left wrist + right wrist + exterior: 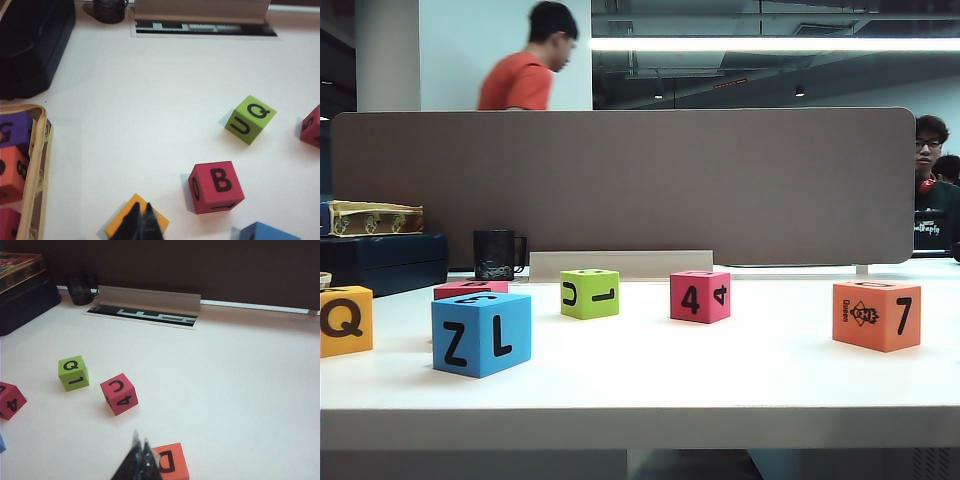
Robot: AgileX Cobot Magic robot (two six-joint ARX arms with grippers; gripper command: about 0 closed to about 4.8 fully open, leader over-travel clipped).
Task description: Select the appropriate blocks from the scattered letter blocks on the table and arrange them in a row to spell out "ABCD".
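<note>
Inspector: Start with the largest item.

Recorder: The table [740,385], white with a thick front edge, carries everything. A brown partition panel [620,180] stands along its far side, with a dark case [380,262] and a black mug [497,254] at the far left.

Inspector: The blocks?

Recorder: In the exterior view the blue cube [481,333], marked Z and L, sits nearest on the left. The yellow-orange block [345,320] shows Q at the left edge. The red block [470,288] lies just behind the blue cube, mostly hidden; the left wrist view shows its B face [216,186]. The orange block [877,314], showing 7, stands well apart on the right. The pink-red block [700,296], showing 4, and the lime-green cube [589,293] sit between, near the middle. No row is formed.

Inspector: Left gripper?

Recorder: The left gripper [141,219] hangs above the yellow-orange block, jaws clenched tip to tip, grasping nothing. An open box [30,165] holding further cubes lies at that side.

Inspector: Right gripper?

Recorder: The right gripper [140,455] hangs just beside the orange block's D face, jaws likewise clenched on nothing. Whether it touches that block I cannot tell
</note>
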